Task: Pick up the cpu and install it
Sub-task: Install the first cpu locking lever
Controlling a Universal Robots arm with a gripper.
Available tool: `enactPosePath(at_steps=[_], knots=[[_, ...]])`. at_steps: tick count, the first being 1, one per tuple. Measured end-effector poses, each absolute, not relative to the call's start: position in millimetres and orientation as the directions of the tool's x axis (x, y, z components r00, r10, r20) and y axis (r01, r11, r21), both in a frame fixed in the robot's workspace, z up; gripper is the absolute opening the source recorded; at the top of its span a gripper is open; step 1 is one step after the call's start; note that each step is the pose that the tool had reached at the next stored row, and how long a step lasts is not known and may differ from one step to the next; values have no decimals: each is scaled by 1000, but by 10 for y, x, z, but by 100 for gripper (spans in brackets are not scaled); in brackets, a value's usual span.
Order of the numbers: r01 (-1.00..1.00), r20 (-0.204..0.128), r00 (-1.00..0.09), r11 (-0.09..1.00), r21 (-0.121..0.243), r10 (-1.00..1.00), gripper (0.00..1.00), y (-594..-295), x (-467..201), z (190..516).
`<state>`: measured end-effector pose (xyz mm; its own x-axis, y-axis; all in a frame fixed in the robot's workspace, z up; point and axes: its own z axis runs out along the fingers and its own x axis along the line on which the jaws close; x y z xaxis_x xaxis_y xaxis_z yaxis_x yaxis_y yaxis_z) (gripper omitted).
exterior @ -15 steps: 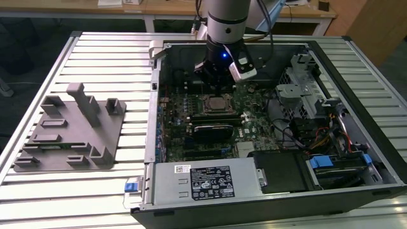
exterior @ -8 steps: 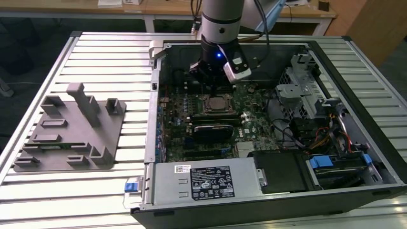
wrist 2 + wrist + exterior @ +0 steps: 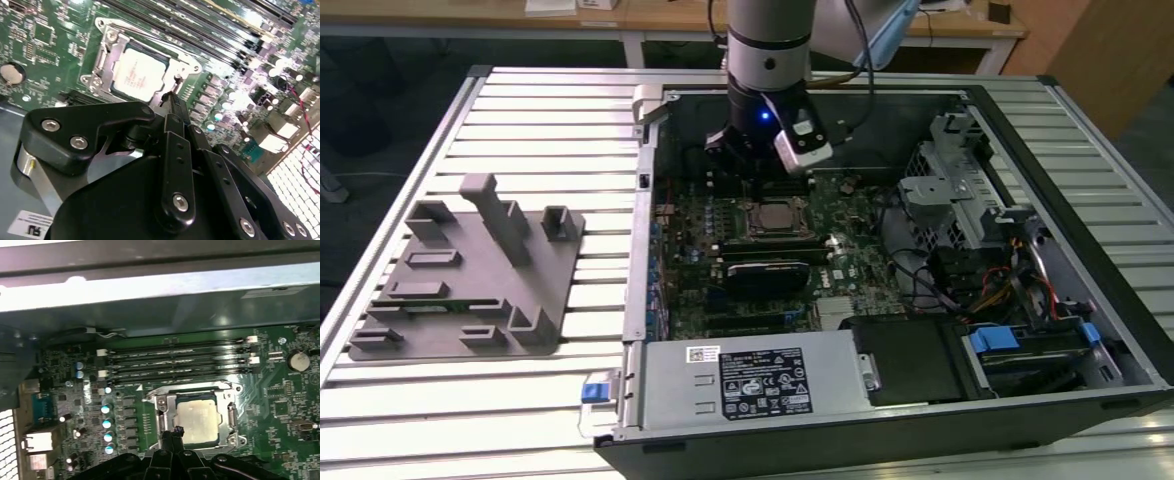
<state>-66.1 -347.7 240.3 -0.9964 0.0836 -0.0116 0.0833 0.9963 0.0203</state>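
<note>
The cpu [image 3: 774,213] lies flat in the motherboard socket inside the open computer case, its silver top up. It shows in both wrist views [image 3: 139,75] [image 3: 197,424], framed by the metal socket bracket [image 3: 231,415]. My gripper [image 3: 754,183] hangs just above the socket's edge, at the side of the cpu. Its black fingertips [image 3: 175,432] are pressed together with nothing between them. In the second wrist view the gripper [image 3: 172,98] ends beside the cpu's corner, apart from it.
A grey plastic tray [image 3: 467,280] with upright posts lies on the slatted table at the exterior view's left. Inside the case are memory slots [image 3: 175,360], a power supply [image 3: 747,385], cables and a drive cage [image 3: 961,190]. The case walls [image 3: 647,200] ring the board.
</note>
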Motion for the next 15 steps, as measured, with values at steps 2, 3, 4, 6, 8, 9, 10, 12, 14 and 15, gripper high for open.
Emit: enactPosePath(at_steps=[2,3,4,6,8,9,10,12,14,15], knots=[[83,-12,-996,996,20,84,11,-3477,-700,2403],[83,-12,-996,996,20,84,11,-3476,-720,2403],[83,-12,-996,996,20,84,11,-3477,-739,2404],[83,-12,-996,996,20,84,11,-3477,-777,2404],[83,-12,-996,996,20,84,11,-3477,-818,2404],[83,-12,-996,996,20,84,11,-3477,-837,2404],[83,-12,-996,996,20,84,11,-3477,-856,2404],[83,-12,-996,996,20,84,11,-3477,-889,2404],[83,-11,-996,996,23,84,11,-3477,-916,2404],[83,-11,-996,996,28,84,11,-3476,-925,2403]])
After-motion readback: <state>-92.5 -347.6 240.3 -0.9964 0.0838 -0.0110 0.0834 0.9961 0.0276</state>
